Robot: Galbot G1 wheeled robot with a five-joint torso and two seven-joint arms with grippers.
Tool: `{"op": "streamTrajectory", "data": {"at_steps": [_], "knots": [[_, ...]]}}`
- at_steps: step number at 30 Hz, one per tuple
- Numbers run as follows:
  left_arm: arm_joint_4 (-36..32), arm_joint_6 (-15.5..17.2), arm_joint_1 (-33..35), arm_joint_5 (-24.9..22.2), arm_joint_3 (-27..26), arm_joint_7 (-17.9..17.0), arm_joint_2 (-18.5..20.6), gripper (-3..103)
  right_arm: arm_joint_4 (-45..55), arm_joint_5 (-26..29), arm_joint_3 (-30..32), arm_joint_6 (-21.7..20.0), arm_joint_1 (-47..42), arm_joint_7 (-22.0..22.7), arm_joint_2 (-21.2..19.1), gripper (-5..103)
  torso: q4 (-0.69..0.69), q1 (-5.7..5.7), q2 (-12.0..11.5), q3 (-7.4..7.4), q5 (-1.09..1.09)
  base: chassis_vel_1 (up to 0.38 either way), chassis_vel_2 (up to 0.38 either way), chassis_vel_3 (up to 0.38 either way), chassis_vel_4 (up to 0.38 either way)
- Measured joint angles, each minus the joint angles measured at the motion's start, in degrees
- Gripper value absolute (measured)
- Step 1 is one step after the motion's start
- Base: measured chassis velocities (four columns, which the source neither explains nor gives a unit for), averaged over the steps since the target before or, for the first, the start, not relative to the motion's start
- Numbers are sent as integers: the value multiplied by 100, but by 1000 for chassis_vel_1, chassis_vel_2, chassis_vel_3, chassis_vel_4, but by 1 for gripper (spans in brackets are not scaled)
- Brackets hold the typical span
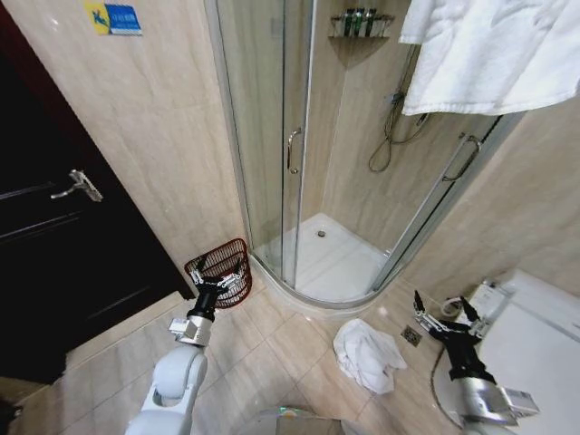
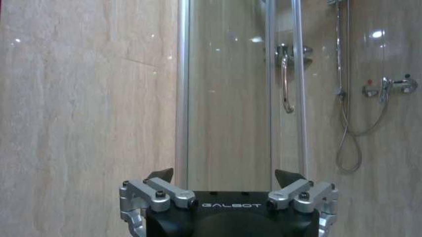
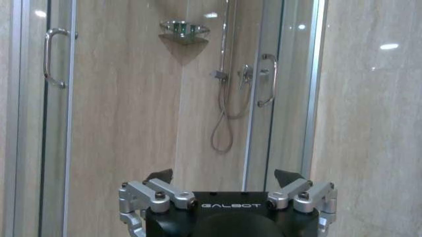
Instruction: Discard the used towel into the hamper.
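Observation:
A crumpled white used towel (image 1: 369, 354) lies on the tiled floor in front of the shower, between my two arms. The hamper (image 1: 223, 272), a dark reddish-brown wire basket, sits tipped against the wall by the shower's left edge. My left gripper (image 1: 217, 279) hangs open just in front of the hamper, holding nothing. To the right of the towel my right gripper (image 1: 446, 314) is raised and open, also bare. In the wrist views the left gripper (image 2: 224, 176) and the right gripper (image 3: 224, 176) both face the shower glass with jaws spread.
A glass corner shower enclosure (image 1: 299, 163) with a raised white tray stands ahead. A dark door (image 1: 54, 227) is at left. A clean white towel (image 1: 489, 50) hangs at upper right. A white toilet (image 1: 535, 344) sits at far right, and a floor drain (image 1: 410, 335) near the right gripper.

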Motion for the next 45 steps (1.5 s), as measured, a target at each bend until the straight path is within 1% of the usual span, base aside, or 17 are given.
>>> {"op": "streamTrajectory", "data": {"at_steps": [2, 4, 10, 11, 15, 16, 18, 22, 24, 30, 33, 38, 40, 41, 42, 43, 45], "knots": [[-20, 0, -6, -4, 6, 4, 3, 100, 14, -2, 16, 1, -1, 1, 0, 100, 0, 46, 92, 47, 0, 0, 0, 0, 0], [-24, 0, -7, -4, 7, 4, 3, 100, 18, -2, 19, 2, -1, 1, 0, 100, 0, 55, 111, 57, 0, 0, 0, 0, 0], [-38, 5, -27, -17, 14, 5, 10, 100, 67, -6, 22, 0, -4, 2, 53, 100, 0, 153, 337, 186, 0, 0, 0, 0, 0], [-38, 5, -27, -17, 14, 5, 10, 100, 67, -6, 22, 0, -4, 2, 53, 100, 0, 153, 337, 186, 0, 0, 0, 0, 0], [-59, 23, -59, -40, 14, 5, 27, 100, 103, -11, 47, -23, -1, 1, 54, 100, 0, 240, 527, 289, 0, 0, 0, 0, 0], [-59, 23, -59, -40, 14, 5, 27, 100, 103, -11, 47, -23, -1, 1, 54, 100, 0, 240, 527, 289, 0, 0, 0, 0, 0], [-67, 29, -69, -44, 16, 5, 28, 100, 111, -11, 63, -37, 3, -1, 50, 100, 0, 287, 628, 342, 0, 0, 0, 0, 0], [-67, 30, -80, -59, 16, 11, 34, 100, 113, -12, 66, -47, 11, -2, 50, 100, 0, 330, 726, 398, 0, 0, 0, 0, 0], [-65, 30, -101, -83, 16, 16, 39, 100, 114, -15, 80, -61, 25, -3, 53, 100, 0, 381, 839, 458, 0, 0, 0, 0, 0], [-43, 43, -136, -96, 16, 19, 56, 100, 116, -15, 91, -82, 33, -4, 51, 100, 0, 454, 1001, 548, 0, 0, 0, 0, 0], [-16, 78, -190, -149, 12, 37, 108, 100, 117, -16, 102, -114, 50, -4, 49, 100, 0, 518, 1141, 625, 0, 0, 0, 0, 0], [-13, 105, -251, -259, 9, 50, 166, 100, 132, -19, 109, -160, 79, -5, 40, 100, 0, 574, 1263, 691, 0, 0, 0, 0, 0], [-39, 120, -291, -383, 19, 50, 218, 100, 207, 12, 148, -286, 140, -24, -2, 100, 0, 621, 1360, 739, 0, 0, 0, 0, 0], [-79, 144, -296, -442, 22, 52, 239, 100, 296, 73, 180, -435, 211, -34, -35, 100, 0, 637, 1392, 754, 1, 0, 0, 0, 0], [-79, 144, -296, -442, 22, 52, 239, 100, 296, 73, 180, -435, 211, -34, -35, 100, 0, 637, 1392, 754, 1, 0, 0, 0, 0], [-99, 151, -298, -462, 22, 53, 243, 100, 364, 132, 208, -563, 266, -44, -62, 100, -1, 643, 1403, 759, 1, 0, 0, 0, 0], [-150, 153, -295, -494, 10, 62, 261, 100, 592, 325, 320, -1264, 672, -66, -214, 100, -1, 656, 1426, 769, -1, 0, 0, 0, 0]]}}
